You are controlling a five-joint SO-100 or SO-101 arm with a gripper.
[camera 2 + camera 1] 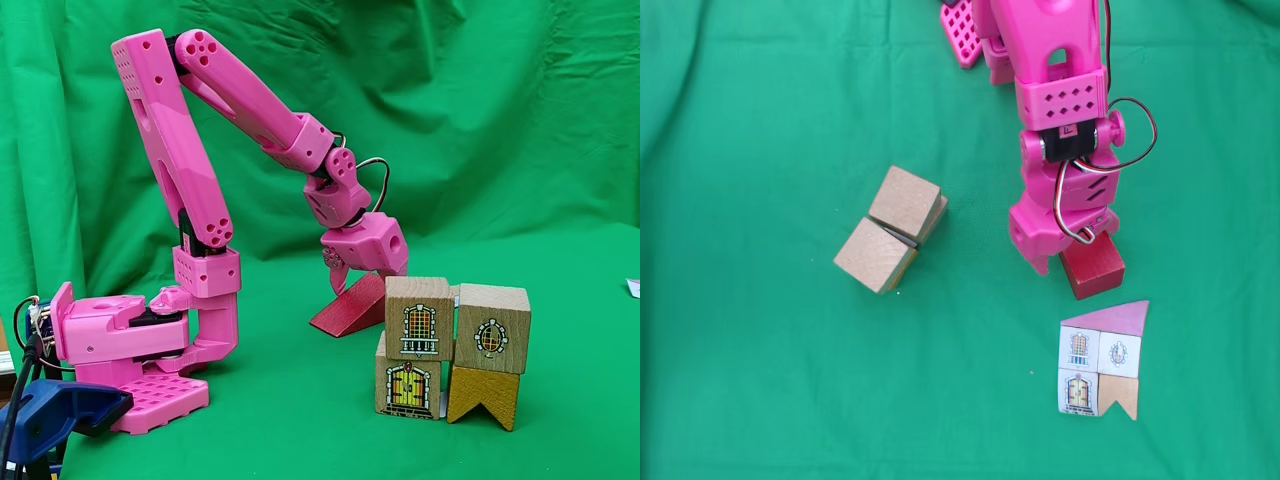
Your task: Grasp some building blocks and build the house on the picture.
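My pink gripper is open at the dark red brick, which slants with its low end on the cloth. Left of it in a fixed view stand two light-brown building blocks, touching. From the side they show as a two-by-two stack: printed window blocks on a door block and a tan notched block. The picture, a flat house card with a pink roof, lies just below the brick.
Green cloth covers the table and hangs as a backdrop. The arm's pink base sits at the left in a fixed view, with a blue clamp in front of it. A small white scrap lies at the right edge.
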